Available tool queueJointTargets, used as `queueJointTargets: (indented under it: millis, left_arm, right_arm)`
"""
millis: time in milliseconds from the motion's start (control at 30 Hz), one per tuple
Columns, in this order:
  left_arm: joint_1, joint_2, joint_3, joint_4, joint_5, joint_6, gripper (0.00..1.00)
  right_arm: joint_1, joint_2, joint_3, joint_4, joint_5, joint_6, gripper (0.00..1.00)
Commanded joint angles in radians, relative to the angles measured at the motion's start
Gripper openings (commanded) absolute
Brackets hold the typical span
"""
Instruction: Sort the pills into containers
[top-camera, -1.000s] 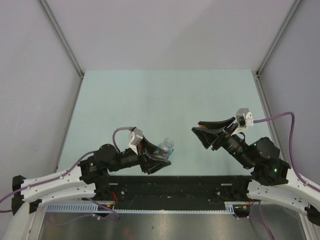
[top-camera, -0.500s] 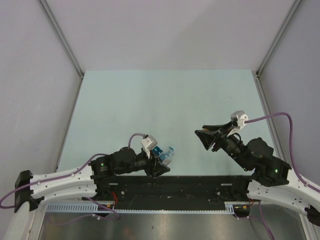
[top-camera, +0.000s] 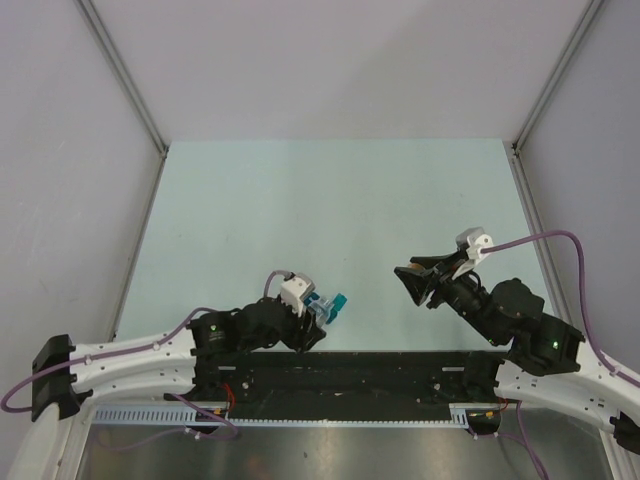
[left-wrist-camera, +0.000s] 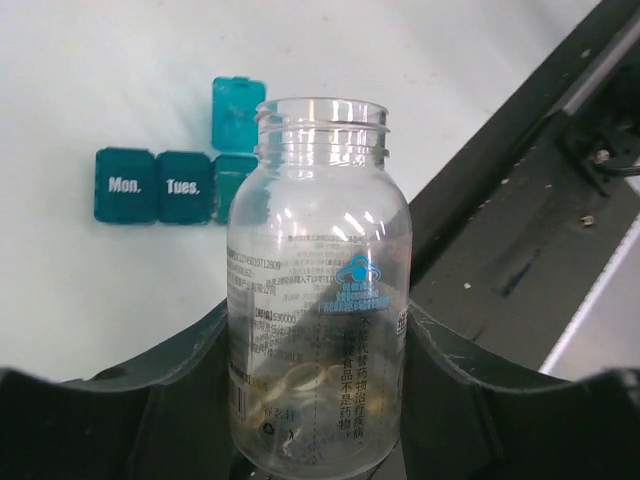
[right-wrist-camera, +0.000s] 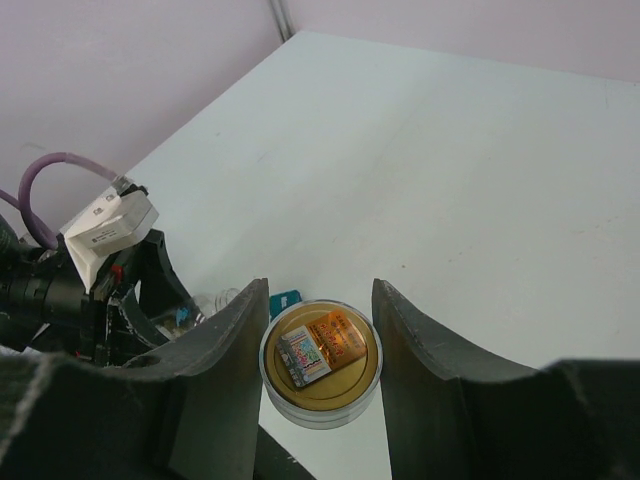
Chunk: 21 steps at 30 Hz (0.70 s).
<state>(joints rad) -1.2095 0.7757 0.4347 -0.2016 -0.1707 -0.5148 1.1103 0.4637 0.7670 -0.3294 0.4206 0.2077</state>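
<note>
My left gripper (left-wrist-camera: 320, 350) is shut on a clear open bottle (left-wrist-camera: 318, 250) with printed text. A few pale yellow pills (left-wrist-camera: 300, 383) lie at its bottom. Beyond the bottle's mouth lies the bright-blue pill box (left-wrist-camera: 165, 185) with lids marked "Mon." and "Tues." shut and one lid (left-wrist-camera: 238, 112) flipped open. In the top view the box (top-camera: 331, 303) sits at my left gripper (top-camera: 314, 322) near the front edge. My right gripper (right-wrist-camera: 320, 345) is shut on the bottle's tan cap (right-wrist-camera: 322, 365), held above the table (top-camera: 330, 200).
The black rail (top-camera: 360, 375) of the arm mount runs along the table's near edge, close under the bottle. Grey walls (top-camera: 60, 150) enclose the table on the left, right and back. My right gripper (top-camera: 416, 281) hovers right of the pill box.
My left arm has swung nearer and lower, bringing the bottle over the pill box by the front edge. My right gripper has drifted slightly nearer, still holding the cap.
</note>
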Motion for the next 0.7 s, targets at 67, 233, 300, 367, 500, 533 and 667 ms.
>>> queueJointTargets:
  millis: [67, 233, 300, 367, 500, 533, 667]
  left_arm:
    - [0.004, 0.053, 0.009, -0.055, -0.050, -0.007, 0.00]
    - [0.004, 0.080, -0.004, -0.056, -0.038, -0.016, 0.00]
    - [0.005, 0.088, -0.005, -0.056, -0.030, -0.021, 0.00]
    - [0.004, 0.100, -0.010, -0.056, -0.020, -0.022, 0.00]
    - [0.004, 0.132, -0.007, -0.061, 0.002, -0.031, 0.00]
    - [0.005, 0.141, -0.005, -0.061, 0.007, -0.033, 0.00]
    - [0.004, 0.192, 0.009, -0.067, 0.023, -0.034, 0.00]
  right_arm:
    - [-0.003, -0.010, -0.011, -0.014, 0.000, -0.031, 0.00]
    - [-0.004, -0.013, -0.018, -0.022, 0.003, -0.039, 0.00]
    - [-0.004, -0.013, -0.021, -0.025, 0.004, -0.045, 0.00]
    - [-0.004, -0.014, -0.023, -0.030, 0.006, -0.048, 0.00]
    - [-0.004, -0.016, -0.031, -0.040, 0.007, -0.044, 0.00]
    - [-0.004, -0.017, -0.032, -0.045, 0.009, -0.041, 0.00]
    - [-0.004, -0.037, -0.047, -0.051, 0.001, -0.036, 0.00]
